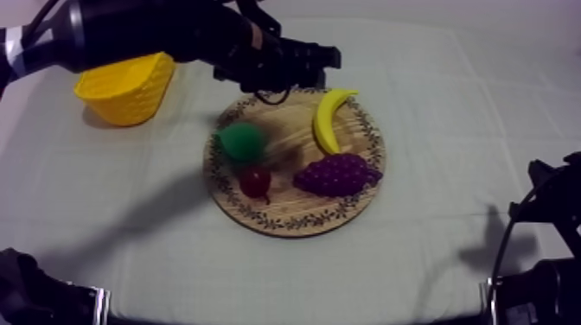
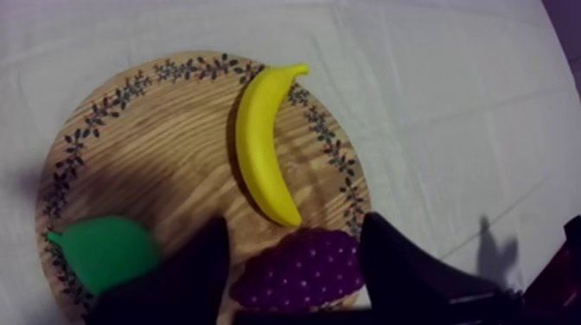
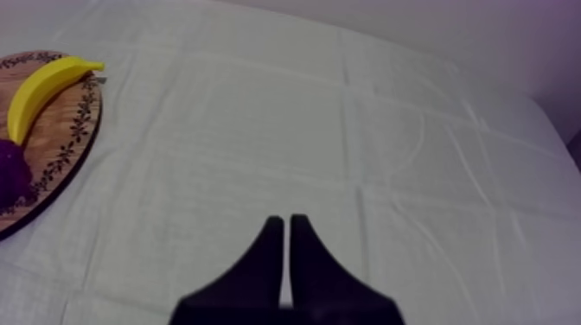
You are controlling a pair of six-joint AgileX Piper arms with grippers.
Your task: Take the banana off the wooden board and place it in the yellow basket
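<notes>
The yellow banana lies on the right rear part of the round wooden board, curved, with its tip toward the far rim. My left gripper hangs open above the board, its two fingers spread over the far rim, left of the banana's tip. From above, the left arm reaches in from the upper left, ending over the board's far rim. The yellow basket stands at the back left, under that arm. My right gripper is shut on nothing, low over the cloth right of the board.
A green pear, a small red fruit and purple grapes share the board with the banana. The pear lies on the board's left side. Open cloth stretches to the right of the board and along the front.
</notes>
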